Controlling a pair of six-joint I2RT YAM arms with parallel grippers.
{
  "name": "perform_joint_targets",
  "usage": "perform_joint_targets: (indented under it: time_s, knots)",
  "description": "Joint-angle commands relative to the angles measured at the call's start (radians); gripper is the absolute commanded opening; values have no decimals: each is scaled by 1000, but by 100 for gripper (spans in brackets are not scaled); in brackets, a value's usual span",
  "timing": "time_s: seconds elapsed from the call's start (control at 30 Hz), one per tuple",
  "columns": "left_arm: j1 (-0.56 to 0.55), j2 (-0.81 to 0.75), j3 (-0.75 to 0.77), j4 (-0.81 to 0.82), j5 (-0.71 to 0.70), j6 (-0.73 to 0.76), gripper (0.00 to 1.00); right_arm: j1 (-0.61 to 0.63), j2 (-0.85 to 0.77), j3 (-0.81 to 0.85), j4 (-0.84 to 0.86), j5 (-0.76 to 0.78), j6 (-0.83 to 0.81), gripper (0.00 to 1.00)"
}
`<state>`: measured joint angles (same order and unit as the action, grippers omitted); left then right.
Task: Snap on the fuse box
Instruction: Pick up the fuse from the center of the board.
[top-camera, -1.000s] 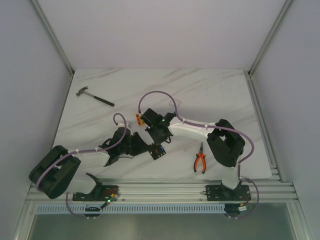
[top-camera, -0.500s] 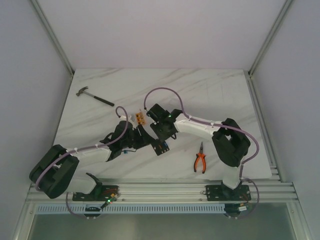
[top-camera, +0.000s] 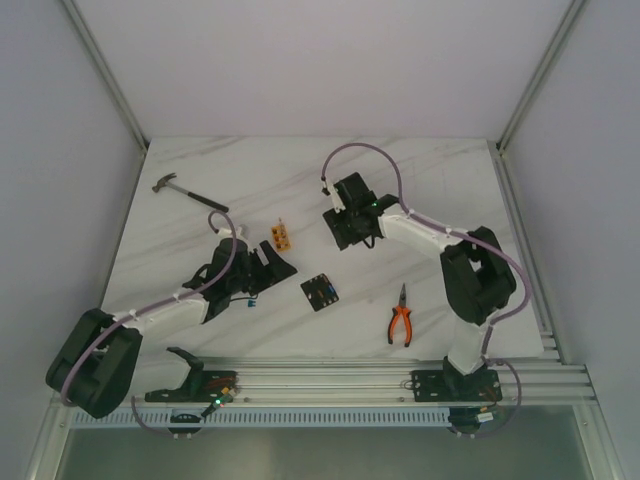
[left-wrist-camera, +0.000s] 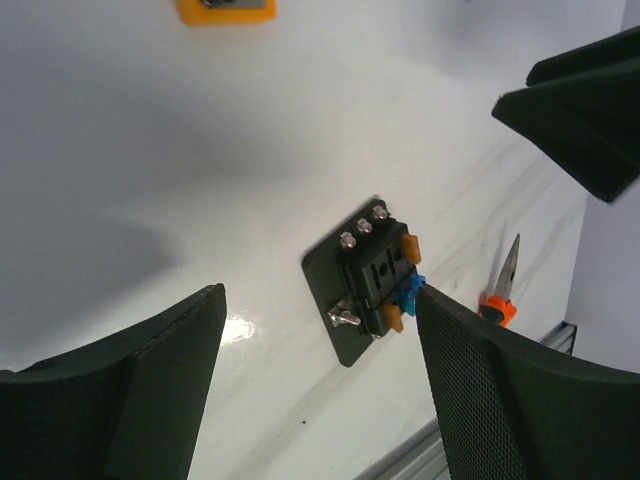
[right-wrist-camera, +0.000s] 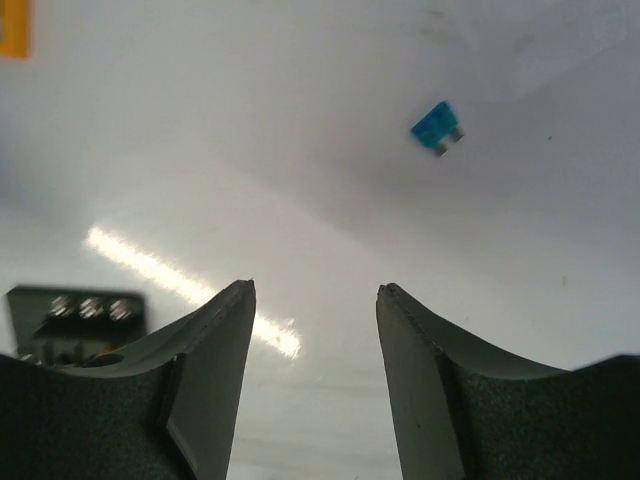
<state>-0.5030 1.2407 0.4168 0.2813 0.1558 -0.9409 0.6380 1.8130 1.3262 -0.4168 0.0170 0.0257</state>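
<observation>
Right wrist: fuse box (right-wrist-camera: 55, 322), loose fuse (right-wrist-camera: 436, 127)

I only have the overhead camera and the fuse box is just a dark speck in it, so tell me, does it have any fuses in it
Observer: Yes. The left wrist camera shows the fuse box with orange and blue fuses along one side and three silver screws at one end.
Operator: Is either hand holding anything?
Observer: No. The left hand is open, with the box showing between its fingers. The right hand is open too, with nothing between its fingers.
Operator: Any loose parts around?
Observer: One loose blue fuse lies on the table in the right wrist view, ahead of that hand.
</observation>
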Motion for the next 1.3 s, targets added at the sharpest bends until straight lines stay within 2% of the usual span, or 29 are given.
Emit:
perform_joint_targets:
  time_s: [0.0,0.27,0.57,0.87,1.27]
  knots:
    - [38,-36,-23,-49,-18,33,87,-58,104,65,87,-44,-65,59]
    - [80,-47,-31,-61,-6,46,96,-102,229,161,188,-67,-130,62]
    - [88,-46,-30,-66,-1,52,100,-136,322,235,204,-101,-140,63]
    - [90,-48,-32,-65,5,53,100,-144,329,192,177,-155,-123,63]
    - [90,-69,-43,-65,8,45,100,-139,216,49,161,-180,-68,56]
